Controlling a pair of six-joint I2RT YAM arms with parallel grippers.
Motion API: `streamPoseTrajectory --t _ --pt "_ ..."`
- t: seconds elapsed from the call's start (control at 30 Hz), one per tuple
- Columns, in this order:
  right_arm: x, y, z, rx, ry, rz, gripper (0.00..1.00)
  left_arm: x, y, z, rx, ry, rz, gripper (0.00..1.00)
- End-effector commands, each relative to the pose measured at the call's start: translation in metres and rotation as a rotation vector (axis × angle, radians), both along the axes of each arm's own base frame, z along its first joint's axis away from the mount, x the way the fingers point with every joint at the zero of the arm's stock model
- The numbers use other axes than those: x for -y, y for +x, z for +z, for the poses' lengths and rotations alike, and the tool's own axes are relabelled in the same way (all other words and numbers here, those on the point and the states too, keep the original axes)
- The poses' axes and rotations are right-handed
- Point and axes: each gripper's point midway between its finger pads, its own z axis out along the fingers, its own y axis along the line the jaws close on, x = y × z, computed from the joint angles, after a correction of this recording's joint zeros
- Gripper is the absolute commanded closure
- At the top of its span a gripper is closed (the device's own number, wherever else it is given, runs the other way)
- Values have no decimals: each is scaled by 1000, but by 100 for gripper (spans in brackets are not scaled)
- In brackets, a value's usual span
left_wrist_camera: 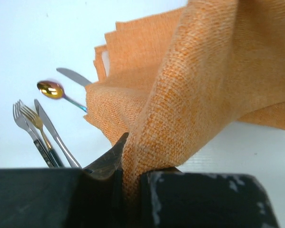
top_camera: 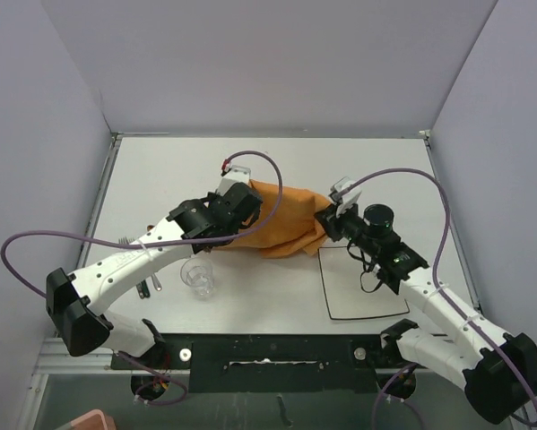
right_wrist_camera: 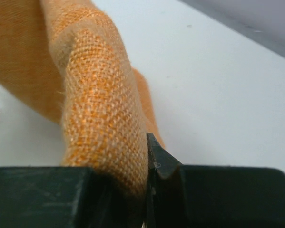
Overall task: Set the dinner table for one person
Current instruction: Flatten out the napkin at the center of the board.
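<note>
An orange woven cloth mat [top_camera: 281, 219] hangs bunched just above the white dinner table [top_camera: 277, 161], stretched between both grippers. My left gripper [top_camera: 248, 202] is shut on the mat's left end. In the left wrist view the fabric [left_wrist_camera: 194, 85] rises out of the closed jaws of the left gripper [left_wrist_camera: 131, 183]. My right gripper [top_camera: 325, 219] is shut on the mat's right end. The right wrist view shows a thick fold of the cloth [right_wrist_camera: 94, 104] pinched in the right gripper [right_wrist_camera: 143, 190].
A clear glass [top_camera: 198, 278] stands near the front left. A small square white plate [top_camera: 365, 282] lies at the front right under the right arm. Cutlery lies to the left: a gold spoon [left_wrist_camera: 51, 89], forks [left_wrist_camera: 28, 118] and knives [left_wrist_camera: 72, 76].
</note>
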Motion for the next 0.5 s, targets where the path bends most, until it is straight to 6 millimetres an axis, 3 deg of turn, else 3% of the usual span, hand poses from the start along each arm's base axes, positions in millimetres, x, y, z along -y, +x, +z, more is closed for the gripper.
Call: streamPoseTrajectory --t 0.0,0.1,0.23,0.3,0.47 --pt "41 53 82 238 48 -243 100 13 46 76 270 -40 -21 100" --pt "44 68 123 377 117 -251 100 23 62 123 438 -84 -74 100" --pt "28 66 162 439 143 -184 100 18 57 184 634 -173 -97 100" --pt "37 61 175 466 152 -227 100 7 47 197 707 -167 -69 100" --pt "89 50 181 467 100 -473 100 -40 17 194 787 18 142 100"
